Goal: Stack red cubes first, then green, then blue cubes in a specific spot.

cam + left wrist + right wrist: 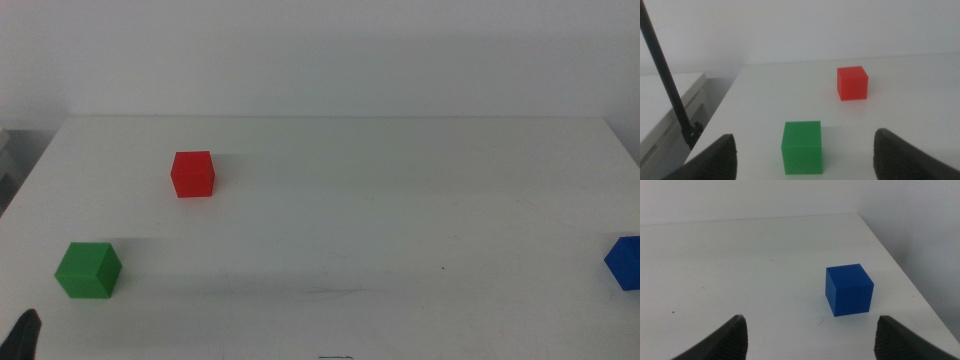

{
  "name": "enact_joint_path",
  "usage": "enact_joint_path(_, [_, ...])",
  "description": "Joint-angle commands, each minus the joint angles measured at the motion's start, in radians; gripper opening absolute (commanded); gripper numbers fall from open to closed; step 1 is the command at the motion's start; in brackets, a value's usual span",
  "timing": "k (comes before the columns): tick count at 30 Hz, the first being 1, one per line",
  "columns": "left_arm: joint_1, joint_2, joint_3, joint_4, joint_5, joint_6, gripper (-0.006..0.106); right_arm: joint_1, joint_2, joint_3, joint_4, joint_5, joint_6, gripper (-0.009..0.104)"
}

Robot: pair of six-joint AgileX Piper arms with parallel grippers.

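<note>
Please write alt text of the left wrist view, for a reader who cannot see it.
A green cube sits on the white table ahead of the open left tool, between its two dark jaws. A red cube stands farther away, apart from it.

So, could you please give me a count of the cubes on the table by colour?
red cube: 1
green cube: 1
blue cube: 1
Total: 3 cubes, all apart on the white table.
</note>
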Motion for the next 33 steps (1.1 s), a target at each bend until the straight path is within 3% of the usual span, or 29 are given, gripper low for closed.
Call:
enact_joint_path(1, [-0.002, 0.046, -0.078, -0.005, -0.049, -0.008, 0.093, -0.005, -0.014, -0.018, -0.013, -0.078, -0.011, 0.065])
enact_joint_path(17, [-0.054, 0.767, -0.884, -0.003, 0.643, -0.032, 0.093, -0.005, -0.014, -0.018, -0.013, -0.078, -0.011, 0.065])
enact_joint_path(33, [-0.095, 1.264, -1.358, 0.003, 0.839, -0.133, 0.093, -0.005, -0.014, -0.018, -0.013, -0.078, -0.011, 0.065])
